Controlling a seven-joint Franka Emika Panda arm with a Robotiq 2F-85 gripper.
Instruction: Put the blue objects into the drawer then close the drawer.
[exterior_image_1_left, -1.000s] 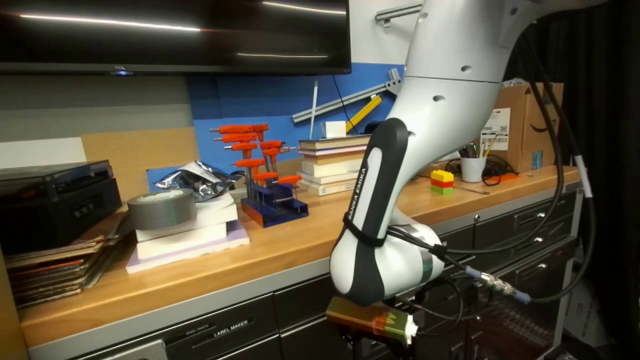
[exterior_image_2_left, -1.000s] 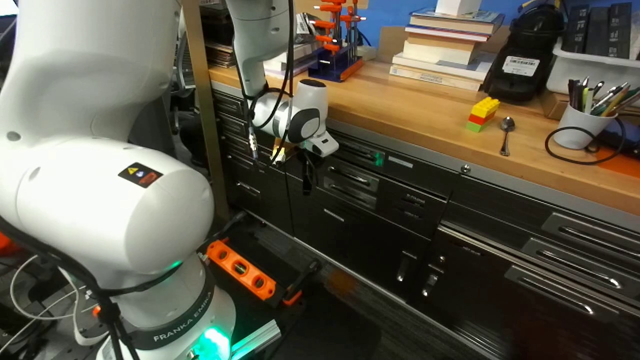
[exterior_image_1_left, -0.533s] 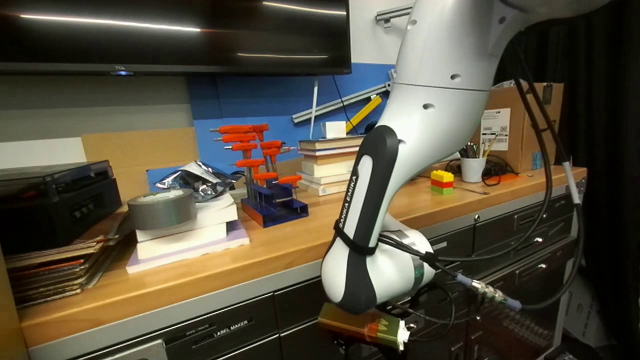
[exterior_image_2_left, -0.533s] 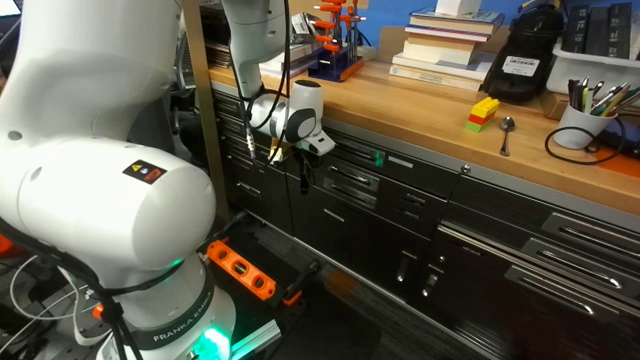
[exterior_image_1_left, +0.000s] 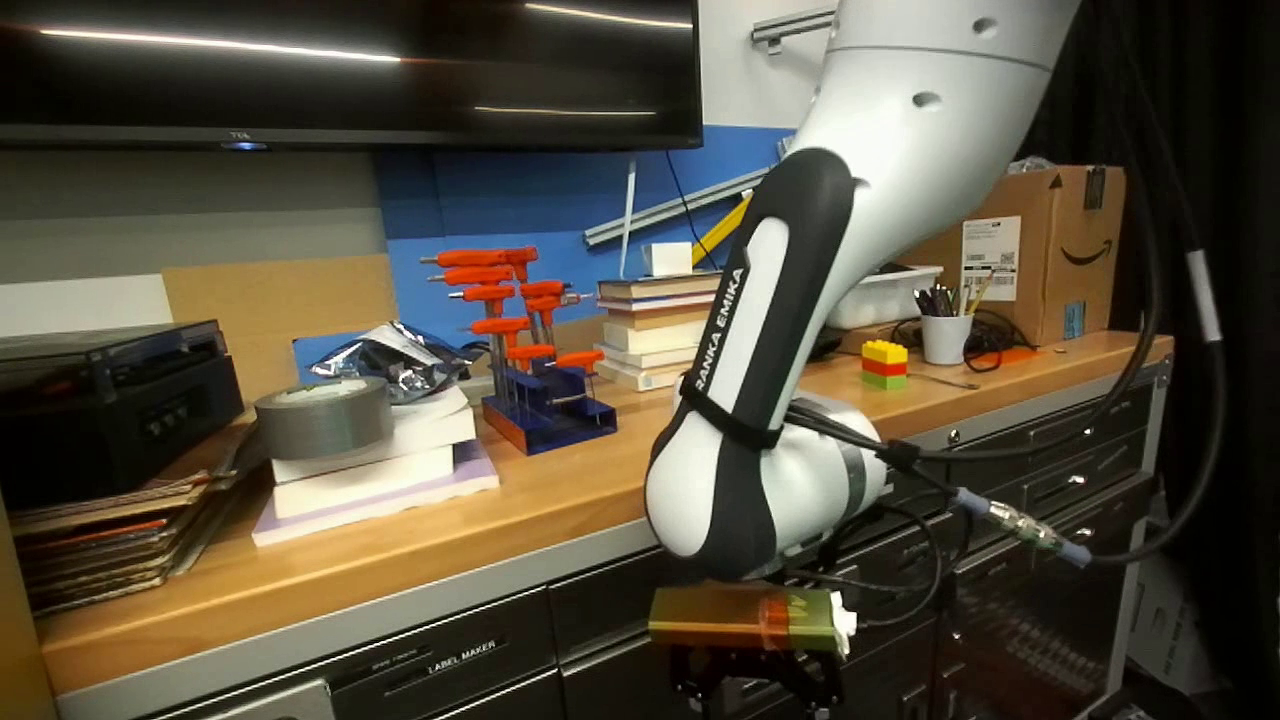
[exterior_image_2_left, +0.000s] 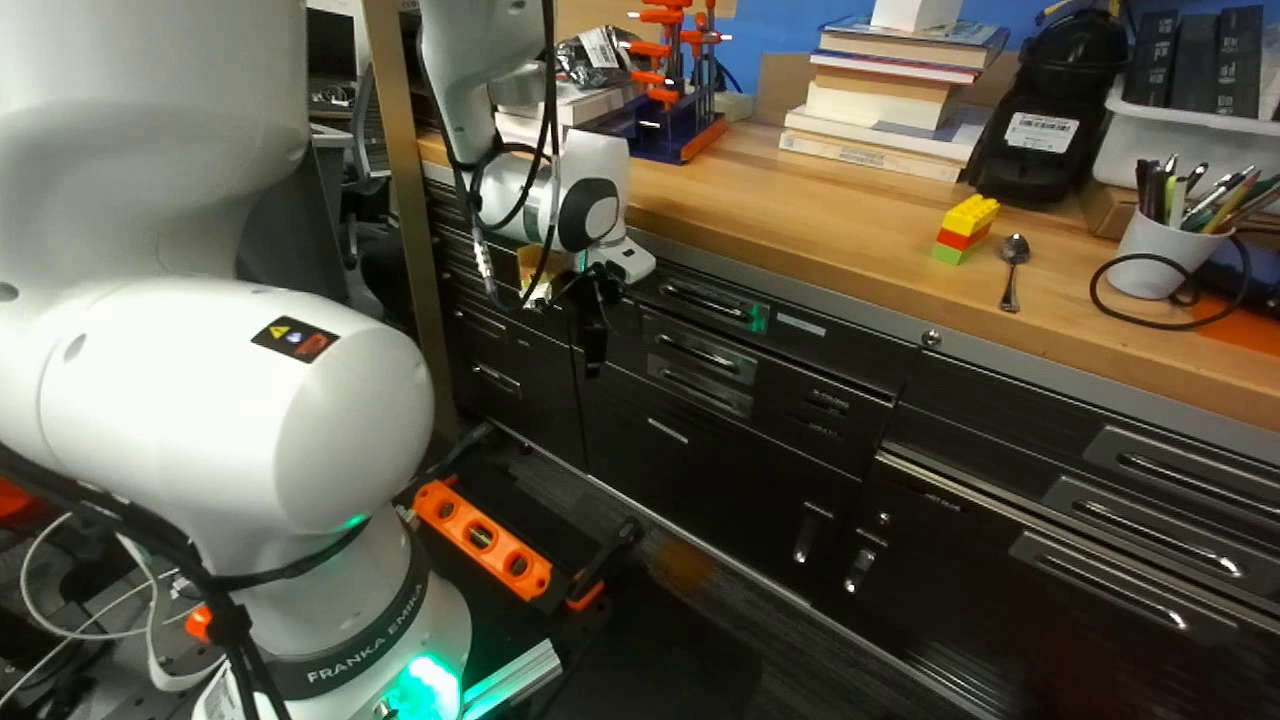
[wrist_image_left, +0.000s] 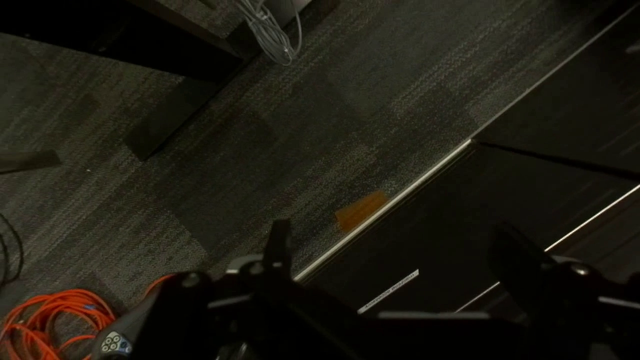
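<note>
The gripper (wrist_image_left: 392, 232) is hovering, its fingers (wrist_image_left: 277, 245) standing wide apart. Near them, in an exterior view, the drawer (exterior_image_2_left: 780, 338) is sitting closed under the counter (exterior_image_2_left: 800, 215); well away from them, bricks (exterior_image_2_left: 966, 230) are standing.

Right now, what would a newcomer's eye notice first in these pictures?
Probably the white robot arm draws it, bent down in front of the dark cabinets. Next may come the red-handled tools in a blue holder on the counter and, farther along, the yellow, red and green bricks.
</note>
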